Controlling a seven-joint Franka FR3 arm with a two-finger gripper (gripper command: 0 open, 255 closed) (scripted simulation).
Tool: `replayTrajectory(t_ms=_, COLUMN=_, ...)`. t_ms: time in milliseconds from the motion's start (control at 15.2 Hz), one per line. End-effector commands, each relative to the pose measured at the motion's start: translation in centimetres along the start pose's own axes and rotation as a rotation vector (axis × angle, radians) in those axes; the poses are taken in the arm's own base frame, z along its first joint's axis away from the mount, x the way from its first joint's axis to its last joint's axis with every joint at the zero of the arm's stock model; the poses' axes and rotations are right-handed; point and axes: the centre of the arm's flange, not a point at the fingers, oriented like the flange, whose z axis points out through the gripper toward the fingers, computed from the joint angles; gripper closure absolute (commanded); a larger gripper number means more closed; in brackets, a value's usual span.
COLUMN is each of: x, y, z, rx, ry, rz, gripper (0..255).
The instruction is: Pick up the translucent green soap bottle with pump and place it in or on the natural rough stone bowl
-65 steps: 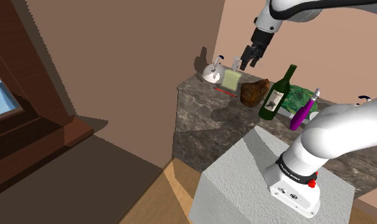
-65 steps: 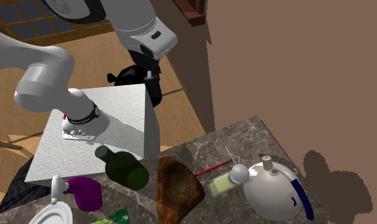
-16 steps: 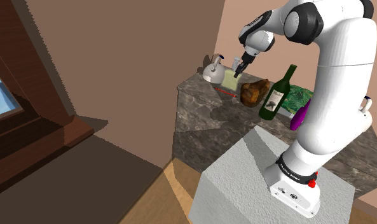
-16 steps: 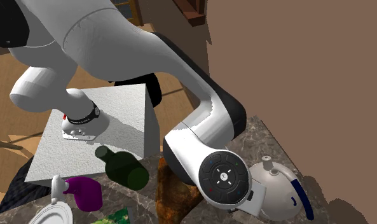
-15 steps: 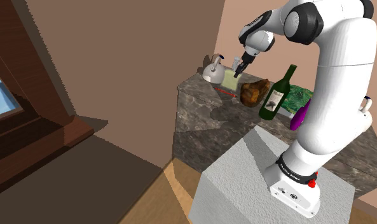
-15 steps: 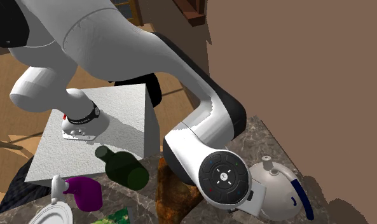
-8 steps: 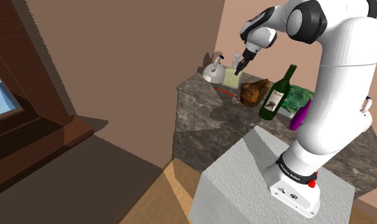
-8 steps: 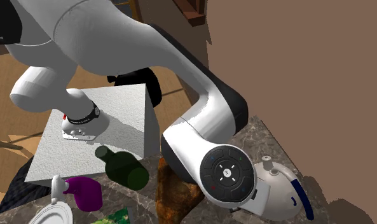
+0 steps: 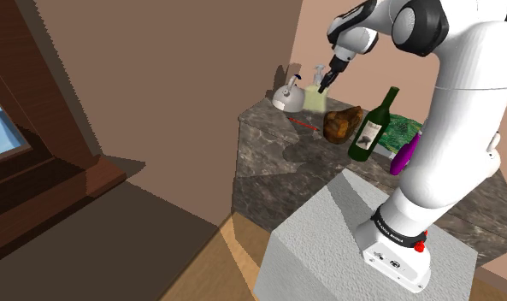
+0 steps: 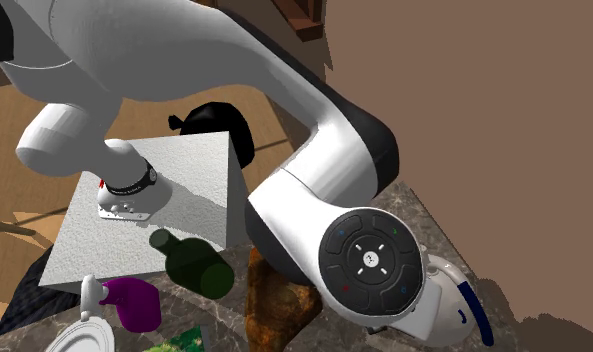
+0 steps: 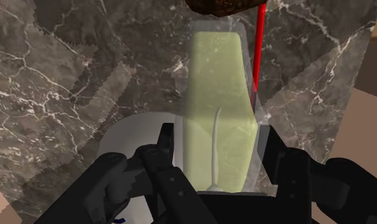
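The soap bottle (image 9: pixel 315 99) is pale translucent green with a white pump. It hangs just above the dark marble counter (image 9: pixel 268 141), beside the white kettle (image 9: pixel 288 97). My black gripper (image 9: pixel 326 83) is shut on its upper part. In the wrist view the two fingers (image 11: pixel 166 145) clasp the bottle (image 11: pixel 219 108) from both sides, with the counter below it. The rough brown stone bowl (image 9: pixel 343 124) sits on the counter to the shoulder view's right of the bottle, and its rim (image 11: pixel 225 5) shows beyond the bottle's base. My arm hides the bottle in the second exterior view.
A red stick (image 11: pixel 259 44) lies on the counter between bottle and bowl. A dark green wine bottle (image 9: pixel 374 126), a purple bottle (image 9: pixel 408 152) and a green item (image 9: pixel 401 130) stand past the bowl. The kettle (image 10: pixel 452 312) is close to the wall.
The gripper has risen with the soap bottle clasped in it, and the bottle has left the counter. The wrist has moved up and slightly toward the shoulder view's right.
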Motion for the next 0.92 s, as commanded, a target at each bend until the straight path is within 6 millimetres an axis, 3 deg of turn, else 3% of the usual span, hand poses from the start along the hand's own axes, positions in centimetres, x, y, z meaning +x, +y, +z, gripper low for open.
replayTrajectory(t_ms=0, x=0.2, y=-0.1, z=-1.1, rx=0.000, ry=0.000, rz=0.000, gripper=255)
replayTrajectory(t_ms=858, x=1.6, y=-0.5, z=-7.8, rx=0.000, ry=0.000, rz=0.000, gripper=255)
